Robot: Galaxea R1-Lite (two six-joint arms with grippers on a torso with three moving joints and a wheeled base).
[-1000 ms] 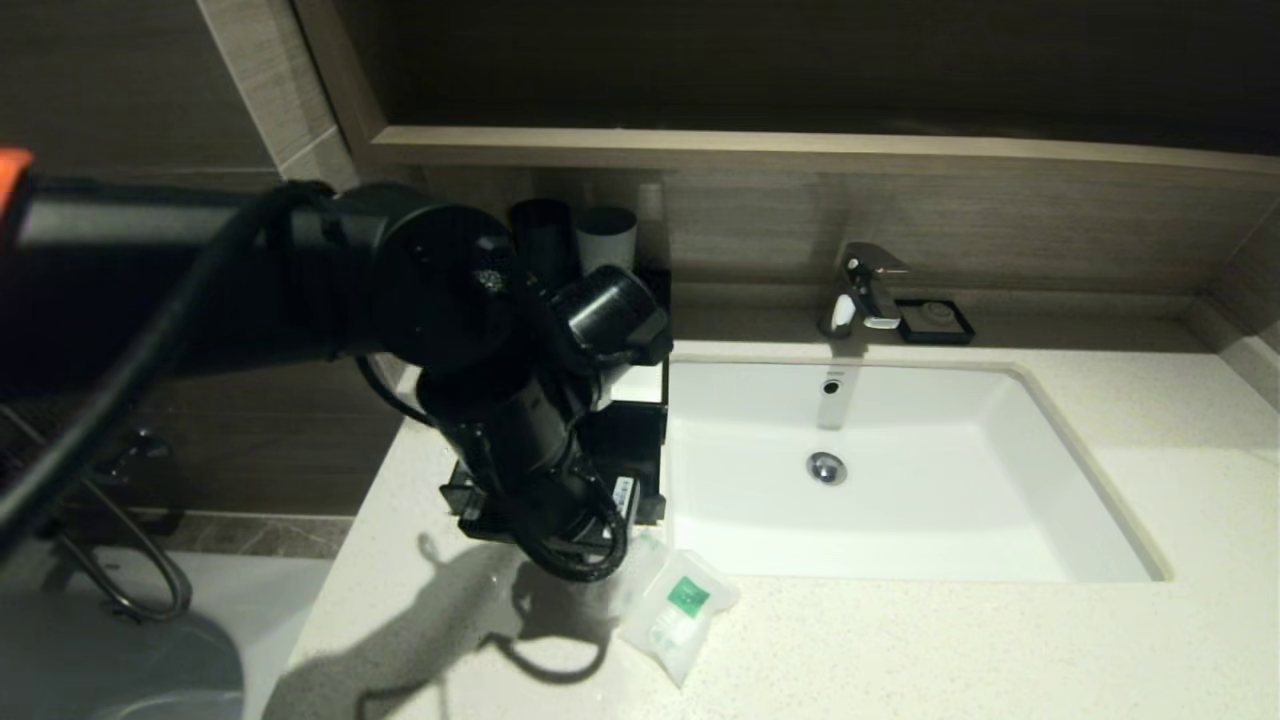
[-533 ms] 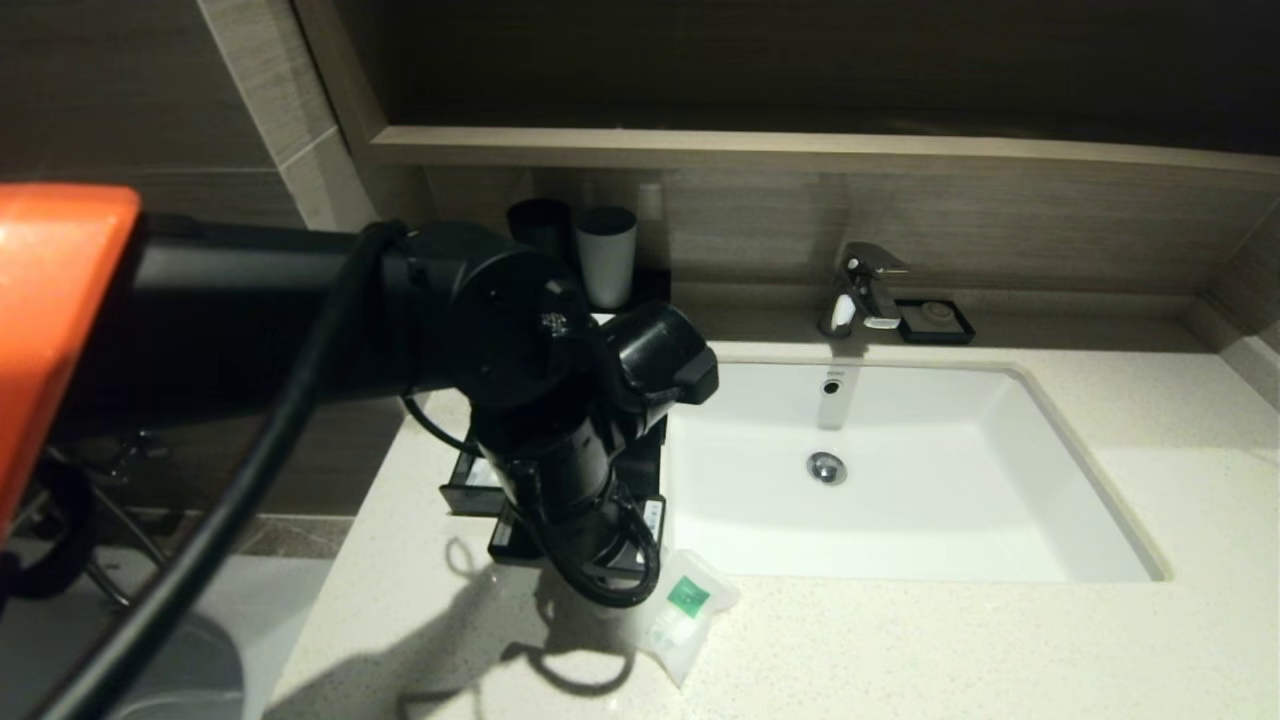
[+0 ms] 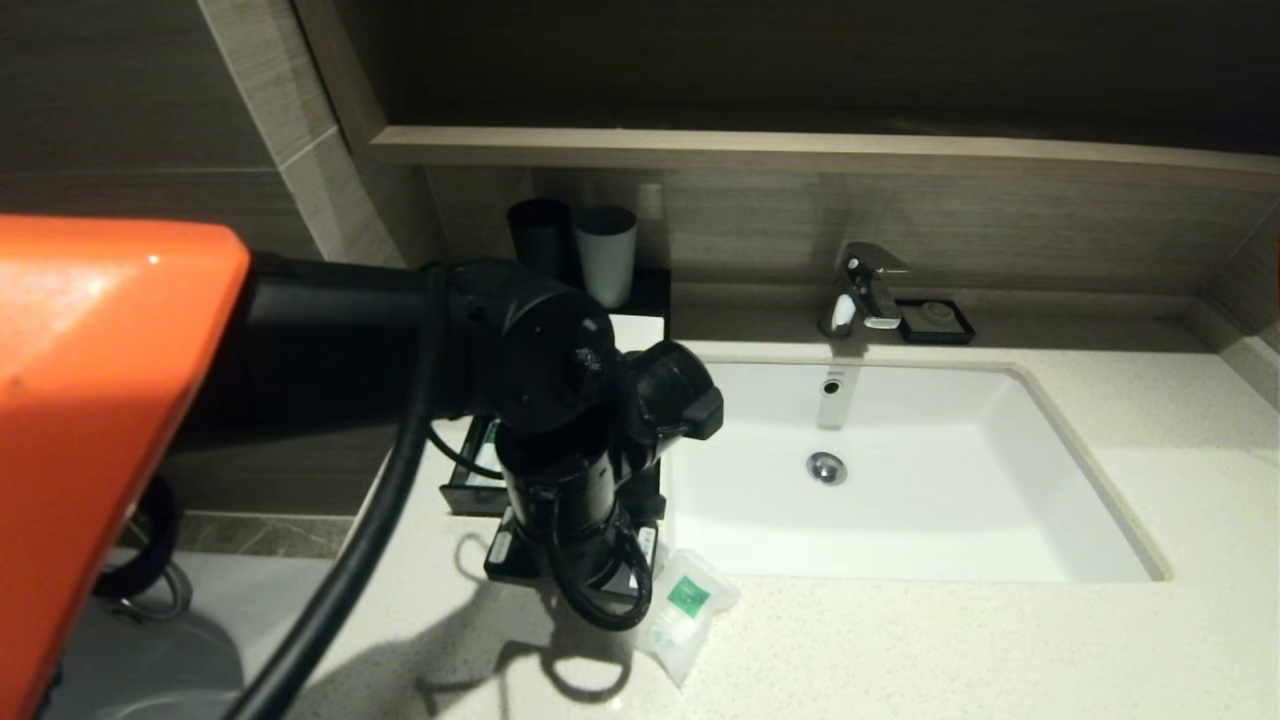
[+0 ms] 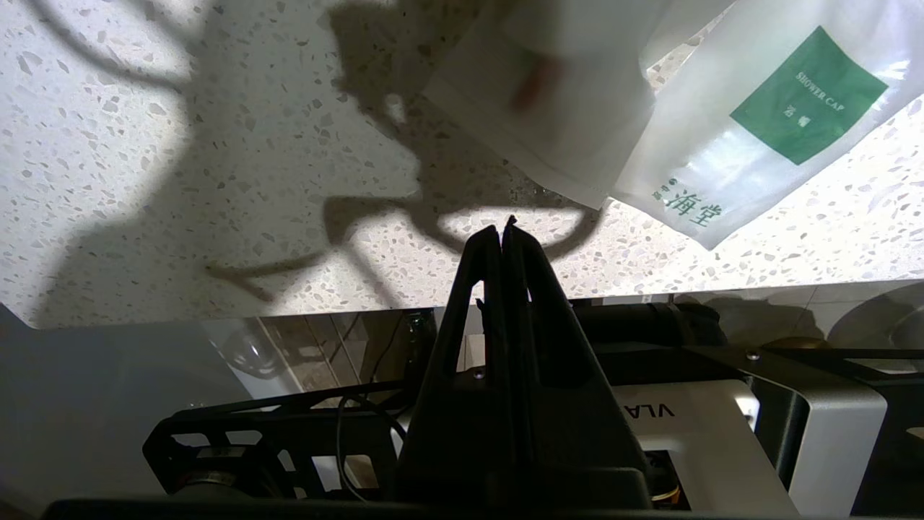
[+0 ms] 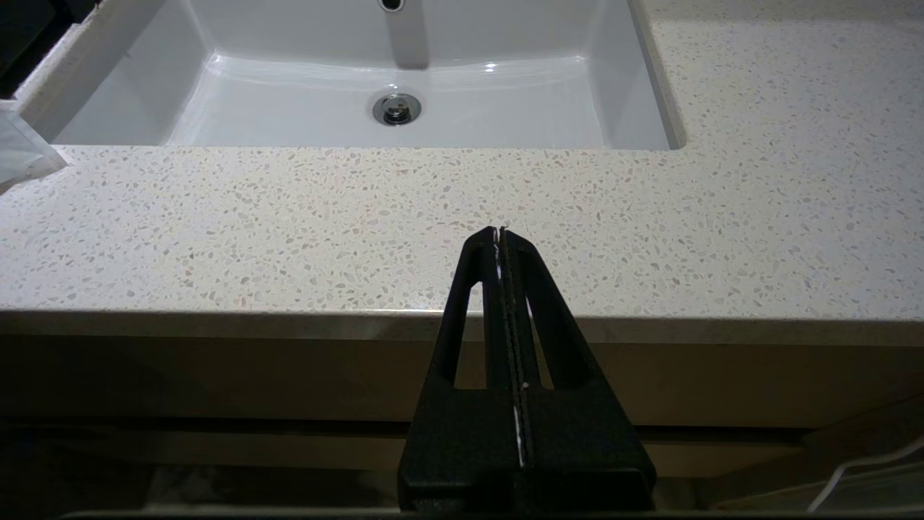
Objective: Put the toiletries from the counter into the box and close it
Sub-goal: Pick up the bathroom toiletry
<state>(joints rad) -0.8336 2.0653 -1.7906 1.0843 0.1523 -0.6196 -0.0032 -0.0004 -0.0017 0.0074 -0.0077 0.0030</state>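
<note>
The squarish green-labelled sachet (image 3: 688, 604) lies on the speckled counter (image 3: 900, 650) at the sink's front left corner. In the left wrist view it (image 4: 765, 130) overlaps the small plain sachet (image 4: 548, 101). My left gripper (image 4: 503, 230) is shut and empty, just above the counter, its tips a little short of the plain sachet's edge. My left arm (image 3: 560, 470) covers most of the black box (image 3: 640, 328); its drawer (image 3: 462, 490) stands pulled out. The long toothbrush pack is out of view. My right gripper (image 5: 499, 231) is shut and empty at the counter's front edge.
The white sink (image 3: 950, 500) takes the middle of the counter, with a chrome faucet (image 3: 865, 285) and a small black soap dish (image 3: 935, 320) behind it. A black cup (image 3: 540, 235) and a grey cup (image 3: 605, 255) stand behind the box.
My left arm has shifted only slightly, its wrist still beside the sachets. The cups and the box's white top now show. The sachets have not moved.
</note>
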